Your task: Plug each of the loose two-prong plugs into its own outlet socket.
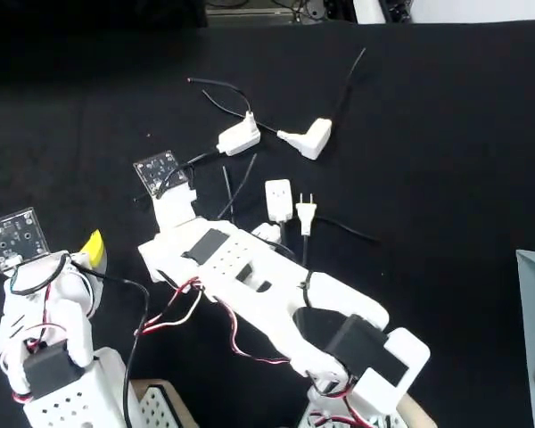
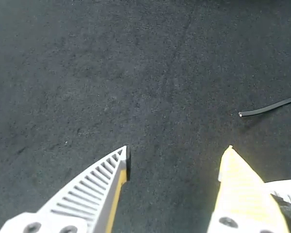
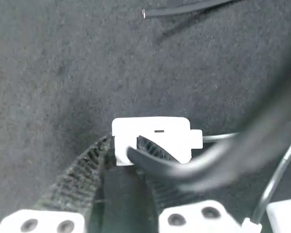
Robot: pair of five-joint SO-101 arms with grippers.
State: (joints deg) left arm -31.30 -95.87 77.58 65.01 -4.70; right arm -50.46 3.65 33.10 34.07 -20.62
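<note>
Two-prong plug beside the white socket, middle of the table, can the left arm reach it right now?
Probably not easily. The right arm lies stretched across the table between the open left gripper and the two-prong plug, so the left arm would likely have to go over or around it.

No words, numbers or brand marks can be read anywhere. The one sign is a short dark dash on the upper face of the white rectangular plastic block (image 3: 153,138) with a cable at one end, which lies on the black felt-like surface (image 3: 63,73). A small square dark circuit board (image 1: 16,236) by the surface's left edge and a second square board (image 1: 159,169) further in show only pale dots and specks, too small to make out as print.
</note>
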